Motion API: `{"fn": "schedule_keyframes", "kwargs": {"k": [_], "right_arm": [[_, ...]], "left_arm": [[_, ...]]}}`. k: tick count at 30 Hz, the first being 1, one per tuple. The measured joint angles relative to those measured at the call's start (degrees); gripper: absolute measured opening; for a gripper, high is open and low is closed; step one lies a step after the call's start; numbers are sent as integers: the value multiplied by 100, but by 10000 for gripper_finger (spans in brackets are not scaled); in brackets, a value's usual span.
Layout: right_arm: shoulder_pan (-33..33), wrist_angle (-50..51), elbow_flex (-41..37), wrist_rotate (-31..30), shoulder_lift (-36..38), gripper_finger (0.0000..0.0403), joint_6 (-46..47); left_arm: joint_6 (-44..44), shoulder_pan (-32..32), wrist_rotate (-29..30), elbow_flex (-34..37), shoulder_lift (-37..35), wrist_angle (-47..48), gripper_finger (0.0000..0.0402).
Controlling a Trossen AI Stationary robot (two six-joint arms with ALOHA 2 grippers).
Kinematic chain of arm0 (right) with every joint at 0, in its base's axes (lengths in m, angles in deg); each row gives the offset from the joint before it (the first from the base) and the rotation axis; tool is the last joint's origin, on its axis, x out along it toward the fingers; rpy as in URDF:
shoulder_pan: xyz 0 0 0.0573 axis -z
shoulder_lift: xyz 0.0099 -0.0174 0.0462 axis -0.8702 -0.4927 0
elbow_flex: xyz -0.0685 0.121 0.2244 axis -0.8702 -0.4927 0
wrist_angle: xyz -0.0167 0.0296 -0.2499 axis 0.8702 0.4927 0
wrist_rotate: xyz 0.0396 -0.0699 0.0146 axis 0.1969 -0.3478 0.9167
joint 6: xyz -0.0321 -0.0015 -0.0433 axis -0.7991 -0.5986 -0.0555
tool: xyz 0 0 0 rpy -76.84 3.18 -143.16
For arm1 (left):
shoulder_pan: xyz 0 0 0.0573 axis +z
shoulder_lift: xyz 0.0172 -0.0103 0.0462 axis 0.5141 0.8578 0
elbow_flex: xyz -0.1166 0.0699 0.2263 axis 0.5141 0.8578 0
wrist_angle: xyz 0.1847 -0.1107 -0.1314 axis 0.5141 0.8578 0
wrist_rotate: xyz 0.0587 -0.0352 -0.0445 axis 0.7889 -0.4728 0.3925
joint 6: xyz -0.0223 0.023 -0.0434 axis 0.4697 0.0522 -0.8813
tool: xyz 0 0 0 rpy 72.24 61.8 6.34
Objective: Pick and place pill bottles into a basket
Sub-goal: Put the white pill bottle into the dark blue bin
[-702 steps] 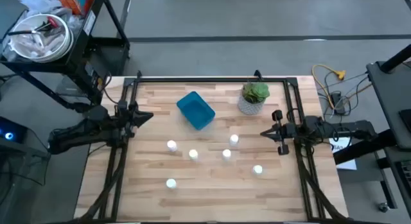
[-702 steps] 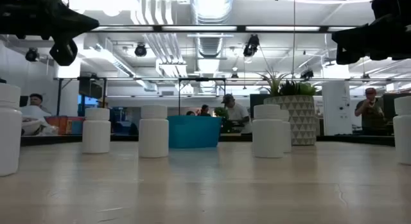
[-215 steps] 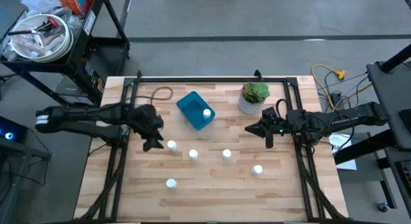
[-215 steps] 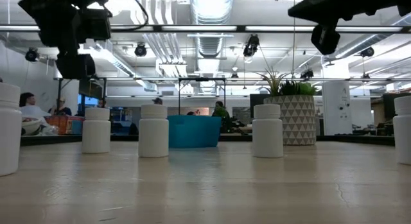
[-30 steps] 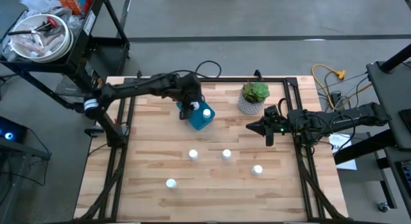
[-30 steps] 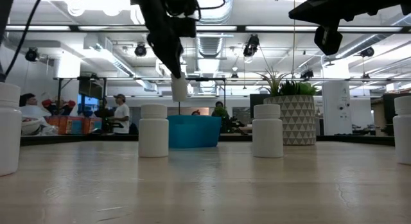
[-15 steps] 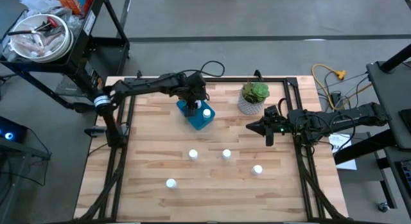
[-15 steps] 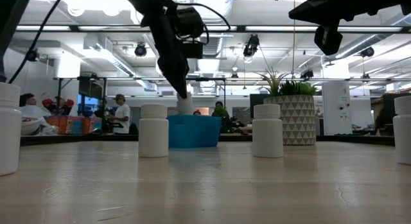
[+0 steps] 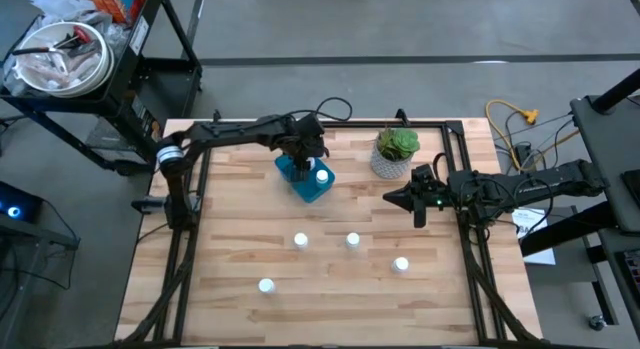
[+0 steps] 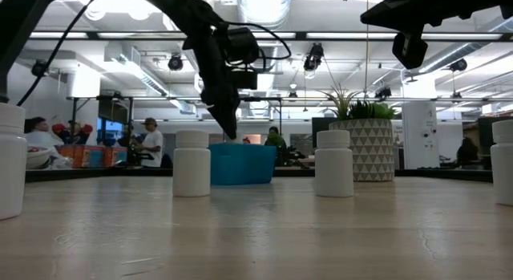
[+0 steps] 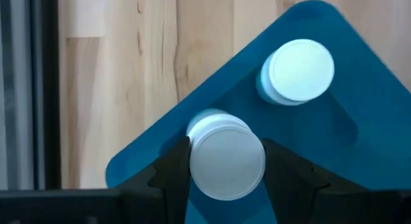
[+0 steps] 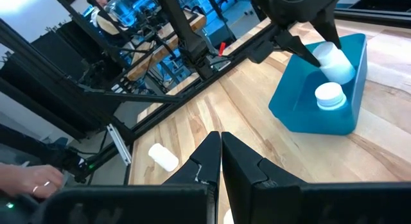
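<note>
2 pill bottles sit inside the blue basket [image 9: 303, 176] at upper centre of the high view: 1 loose bottle [image 11: 297, 71], 1 held bottle [image 11: 226, 162] clamped between the left gripper [image 11: 225, 166] fingers. 4 more bottles [image 9: 301, 241] stand on the table [image 9: 230, 299], lower centre. Right gripper [image 12: 220, 153], centre right, fully closed, empty.

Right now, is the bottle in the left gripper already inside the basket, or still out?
Inside. The left gripper holds the pill bottle between the blue basket walls, beside another bottle.
</note>
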Motion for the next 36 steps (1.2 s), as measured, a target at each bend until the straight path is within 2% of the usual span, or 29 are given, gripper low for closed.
{"fn": "schedule_keyframes", "kwargs": {"k": [36], "right_arm": [[-2, -1, 0, -3, -2, 8, 20]], "left_arm": [[-5, 129, -467, 101, 236, -181, 156]]}}
